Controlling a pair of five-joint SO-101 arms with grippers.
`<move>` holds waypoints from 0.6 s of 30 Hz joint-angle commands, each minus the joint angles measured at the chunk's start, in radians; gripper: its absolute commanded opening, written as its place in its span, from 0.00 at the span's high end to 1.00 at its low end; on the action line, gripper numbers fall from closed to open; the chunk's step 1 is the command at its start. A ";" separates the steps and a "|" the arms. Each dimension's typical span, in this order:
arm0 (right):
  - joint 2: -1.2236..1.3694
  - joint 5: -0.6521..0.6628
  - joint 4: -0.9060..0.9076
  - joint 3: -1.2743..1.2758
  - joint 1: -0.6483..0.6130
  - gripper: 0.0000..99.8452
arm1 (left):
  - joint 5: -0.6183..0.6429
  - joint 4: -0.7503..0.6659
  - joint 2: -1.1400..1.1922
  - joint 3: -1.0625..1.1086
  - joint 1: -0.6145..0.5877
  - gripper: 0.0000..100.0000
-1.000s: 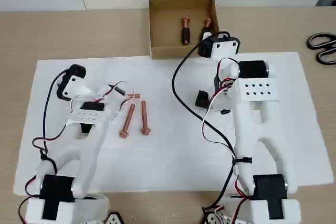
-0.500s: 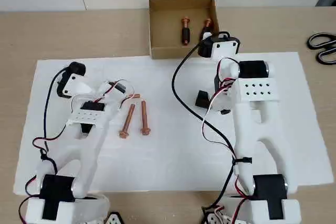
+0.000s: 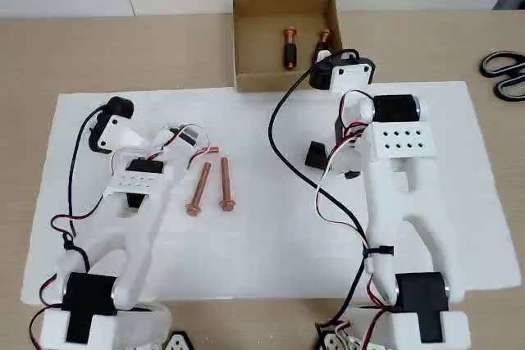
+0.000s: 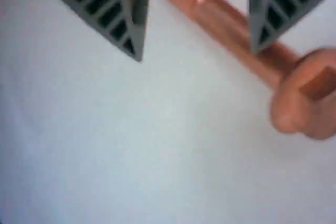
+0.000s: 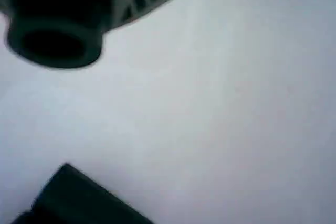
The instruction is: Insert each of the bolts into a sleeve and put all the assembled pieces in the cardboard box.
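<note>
My left gripper [image 4: 197, 51] is open and straddles a copper bolt [image 4: 226, 24] lying on the white sheet, one grey finger [image 4: 128, 14] on each side of the shank. In the high view this gripper [image 3: 191, 135] sits by that bolt [image 3: 210, 151]. Two more bolts [image 3: 198, 188] [image 3: 225, 184] lie side by side just below. My right gripper [image 3: 335, 141] is shut on a black sleeve [image 5: 52, 40] held above the sheet. Another black sleeve [image 5: 79, 200] lies nearby. The cardboard box [image 3: 243, 38] holds two assembled pieces [image 3: 289, 48] [image 3: 322, 42].
A white sheet [image 3: 271, 235] covers the wooden table under both arms. Scissors [image 3: 504, 71] lie at the far right edge. A black cable [image 3: 283, 141] runs from the right arm's wrist across the sheet. Open sheet lies between the arms and toward the front.
My left gripper has shifted slightly around the bolt near it. The right arm and the loose bolts have kept still.
</note>
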 commanded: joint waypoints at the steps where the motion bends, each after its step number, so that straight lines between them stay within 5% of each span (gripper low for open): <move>1: -0.022 -0.002 -0.005 -0.003 -0.002 1.00 | 0.006 -0.020 -0.028 -0.012 -0.002 0.88; 4: -0.022 -0.002 -0.004 -0.003 -0.002 1.00 | 0.006 0.037 0.008 -0.051 -0.003 0.88; 11: -0.022 -0.002 -0.001 -0.003 -0.002 1.00 | -0.031 0.416 0.026 -0.338 0.000 0.88; 18: -0.022 -0.002 -0.001 -0.003 -0.002 1.00 | -0.031 0.436 0.084 -0.355 0.002 0.88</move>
